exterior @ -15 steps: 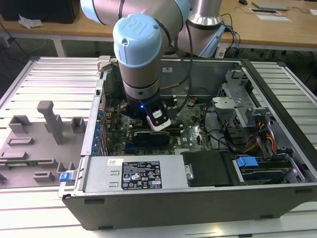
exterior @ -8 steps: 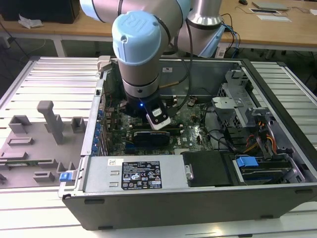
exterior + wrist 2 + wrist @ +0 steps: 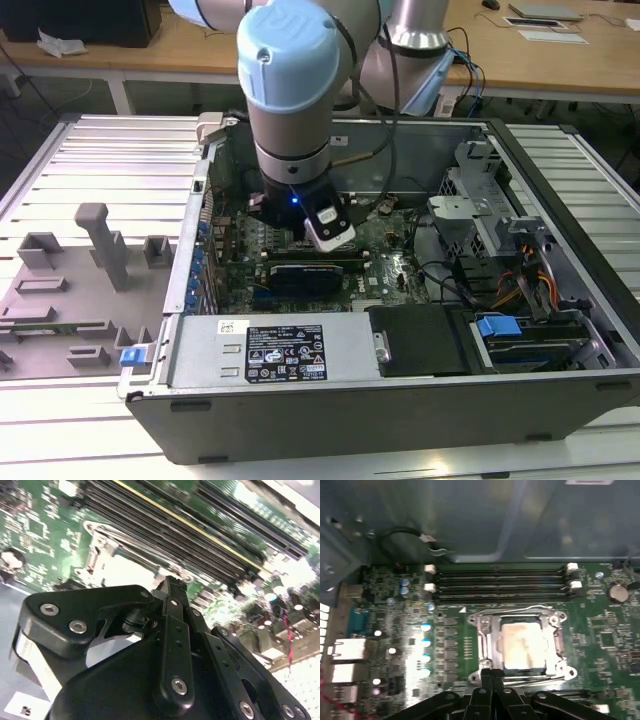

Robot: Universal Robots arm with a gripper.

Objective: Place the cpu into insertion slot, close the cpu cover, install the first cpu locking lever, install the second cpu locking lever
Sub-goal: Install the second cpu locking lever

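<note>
In the exterior view, going left to right with the open PC case (image 3: 400, 395) as the anchor: off the case's left side there's a grey fixture tray (image 3: 75, 290) with blocky holders sitting on the ribbed metal table (image 3: 90, 150). Over the case's left half the arm (image 3: 290, 90) comes straight down onto the green motherboard (image 3: 385, 265), with the black graphics card (image 3: 305, 272) just below the wrist. The case's right half has the drive cages and a cable tangle (image 3: 500, 280).

In the first wrist view the cpu (image 3: 522, 642) sits flat in the insertion slot (image 3: 487, 652), with the cpu cover (image 3: 555, 642) framing it, right beside the long memory slots (image 3: 500, 582). The gripper (image 3: 490, 672) is at the socket's near edge, fingers pressed together with nothing between them; same look in the second wrist view (image 3: 170, 582)
</note>
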